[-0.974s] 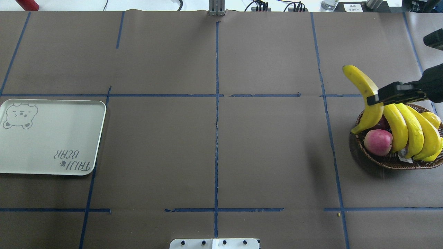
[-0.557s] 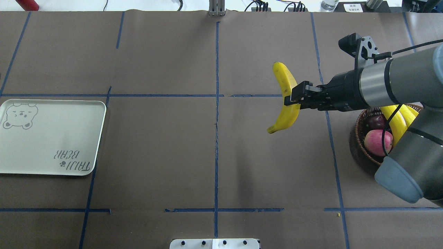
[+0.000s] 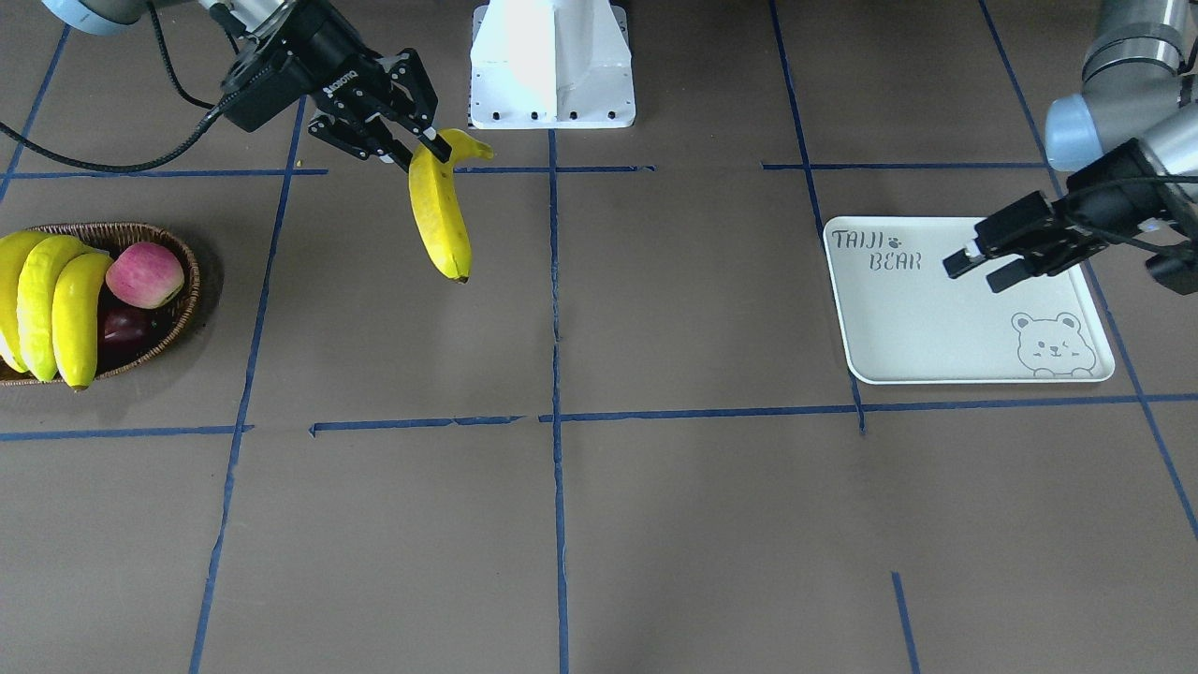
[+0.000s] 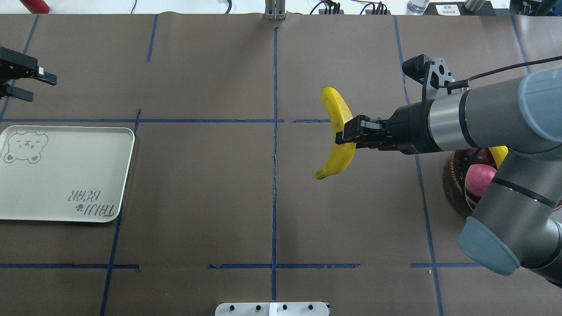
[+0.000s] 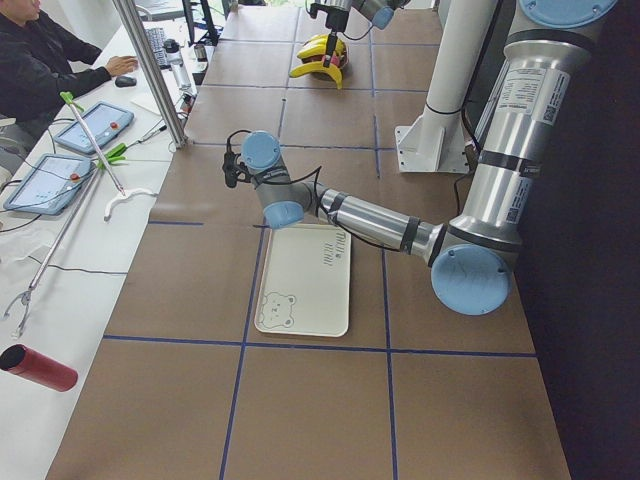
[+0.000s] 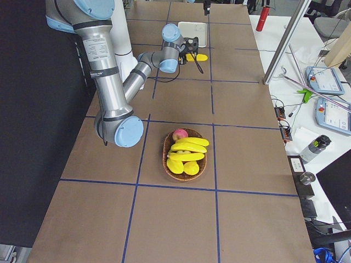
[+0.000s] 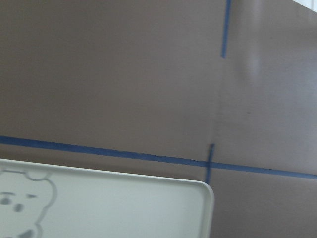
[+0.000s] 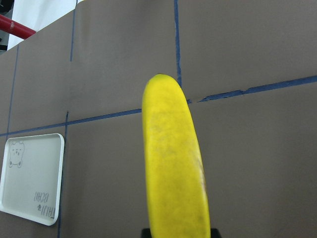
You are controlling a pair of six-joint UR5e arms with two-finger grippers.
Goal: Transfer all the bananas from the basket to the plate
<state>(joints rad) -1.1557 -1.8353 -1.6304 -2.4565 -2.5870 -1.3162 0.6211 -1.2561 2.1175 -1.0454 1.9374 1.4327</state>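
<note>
The right gripper (image 4: 345,133) pinches one banana (image 4: 338,159) near its middle, holding it in the air over bare table just to the robot's right of the centre line, clear of the basket (image 3: 191,273) where the remaining bananas (image 3: 58,307) lie. The plate (image 4: 66,175) sits well apart, across the table on the robot's left. The banana's long axis runs roughly near-to-far from the robot, crosswise to that path and to the plate's longer side. The left gripper (image 4: 37,86), fingers spread and empty, hovers just beyond the plate's far edge, much the nearer arm, so a hand-over looks likely.
</note>
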